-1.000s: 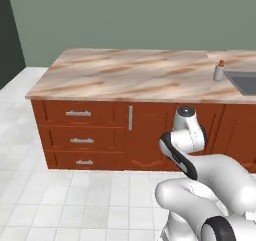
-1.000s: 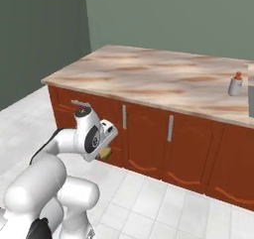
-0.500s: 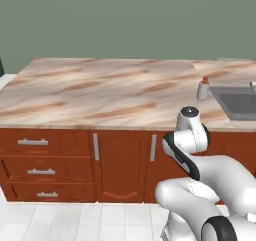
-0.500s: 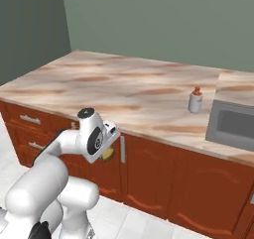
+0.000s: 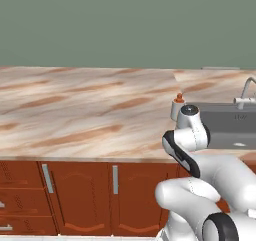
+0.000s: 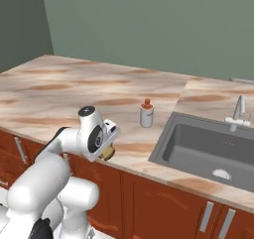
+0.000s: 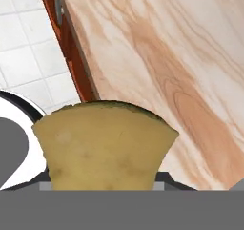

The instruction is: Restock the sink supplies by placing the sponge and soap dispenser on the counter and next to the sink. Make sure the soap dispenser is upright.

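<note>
Pincer [image 6: 107,152]: held low at the front edge of the desk [image 6: 59,91], clenched on the sponge [image 7: 105,145]; in the hand view the tan-yellow block is seen gripped at its lower end, flaring wider toward its far edge, with the finger tips themselves hidden behind it. In the right base view the sponge [image 6: 107,153] is seen as a small tan lump under the white hand, just above the desk's front lip. Arm: folded tightly, the elbow raised and the wrist bent so that the hand is turned downward and toward the desk; the round wrist joint is seen just in front of the soap dispenser [image 5: 178,106] in the left base view. Soap dispenser [image 6: 146,114]: white bottle with orange-red pump, standing upright on the desk, just beside the left rim of the sink [image 6: 168,134]. Sink: grey recessed basin, silver faucet [image 6: 237,111] at its rear edge. Below the desk: reddish-brown cabinet doors [image 5: 80,200] with silver handles; white tiled floor [image 7: 28,57] recorded in the hand view beside the cabinet front.
</note>
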You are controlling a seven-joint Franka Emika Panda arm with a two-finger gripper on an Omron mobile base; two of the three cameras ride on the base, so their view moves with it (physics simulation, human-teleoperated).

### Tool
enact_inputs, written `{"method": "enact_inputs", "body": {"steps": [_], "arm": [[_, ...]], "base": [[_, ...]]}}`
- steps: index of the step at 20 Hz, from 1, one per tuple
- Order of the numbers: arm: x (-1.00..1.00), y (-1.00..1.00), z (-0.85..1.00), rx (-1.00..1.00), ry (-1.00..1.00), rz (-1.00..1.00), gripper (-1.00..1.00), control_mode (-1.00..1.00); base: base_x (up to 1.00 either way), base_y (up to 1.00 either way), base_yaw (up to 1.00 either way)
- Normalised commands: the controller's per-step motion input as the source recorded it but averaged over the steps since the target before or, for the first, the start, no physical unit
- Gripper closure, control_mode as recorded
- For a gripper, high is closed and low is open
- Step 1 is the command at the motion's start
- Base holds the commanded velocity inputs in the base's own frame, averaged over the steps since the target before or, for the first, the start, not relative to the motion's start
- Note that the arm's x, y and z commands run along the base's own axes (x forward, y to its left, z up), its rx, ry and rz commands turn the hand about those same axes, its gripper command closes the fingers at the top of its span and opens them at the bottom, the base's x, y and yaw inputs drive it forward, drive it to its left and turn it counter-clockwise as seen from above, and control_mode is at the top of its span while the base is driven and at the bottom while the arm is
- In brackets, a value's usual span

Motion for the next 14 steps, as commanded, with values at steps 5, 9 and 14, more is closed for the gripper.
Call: {"method": "enact_inputs", "body": {"steps": [5, 9, 14], "arm": [[0.33, -0.18, -0.01, 0.02, 0.03, 0.00, 1.00, -1.00], [1.00, -0.36, -0.13, 0.01, 0.10, 0.05, 1.00, -1.00], [0.66, -0.30, -0.14, 0.00, 0.09, 0.07, 1.00, -1.00]], "base": [[0.25, -0.37, 0.00], [0.00, 0.00, 0.00], [0.00, 0.00, 0.00]]}}
